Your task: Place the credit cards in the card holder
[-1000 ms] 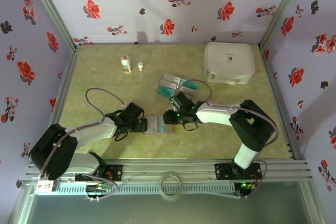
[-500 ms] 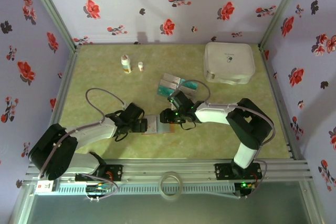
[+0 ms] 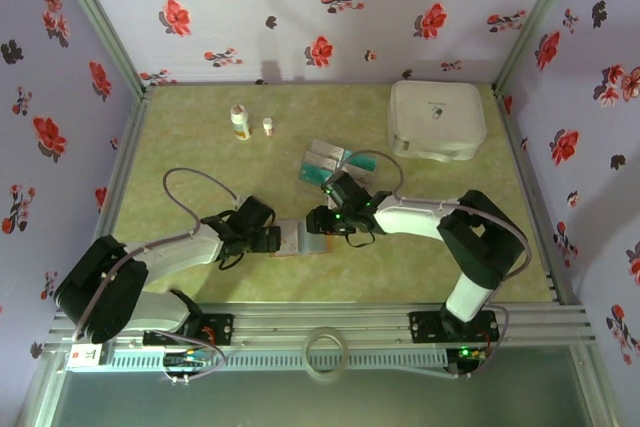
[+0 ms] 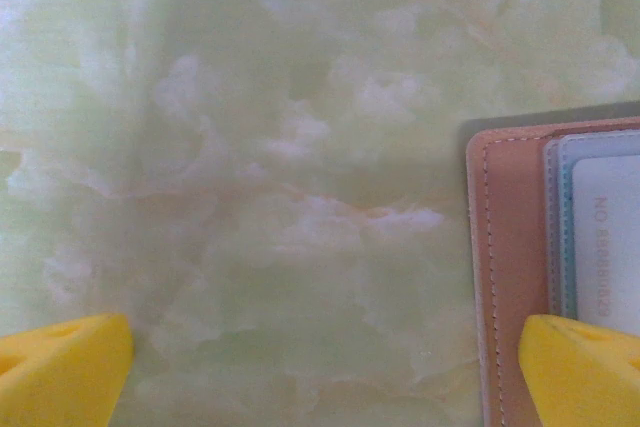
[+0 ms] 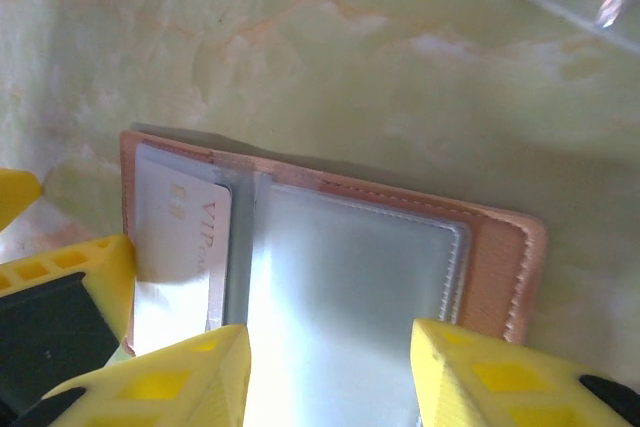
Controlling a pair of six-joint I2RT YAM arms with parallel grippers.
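The card holder [image 3: 301, 239] lies open and flat on the green marbled table [image 3: 190, 162], near the middle and toward the near edge, between my two grippers. My left gripper [image 3: 273, 239] hangs low at the holder's left end with its yellow fingers [image 4: 62, 372] spread fully apart and nothing between them; in my left wrist view the holder's stitched brown edge sits just inside my right-hand finger, and a pale card [image 4: 612, 237] printed with a number is tucked in its pocket. My right gripper [image 3: 322, 221] hovers over the holder's right end, jaws part way apart, straddling the clear pocket [image 5: 345, 277]; I cannot tell whether they pinch anything. In that wrist view a silver card marked VIP [image 5: 186, 232] sits in the left pocket. The rest of the credit cards [image 3: 328, 160], grey and teal, rest farther back in a clear tray [image 3: 368, 161]. A white case [image 3: 436, 119] stands far right, two small bottles [image 3: 241, 122] toward the back, left of centre.
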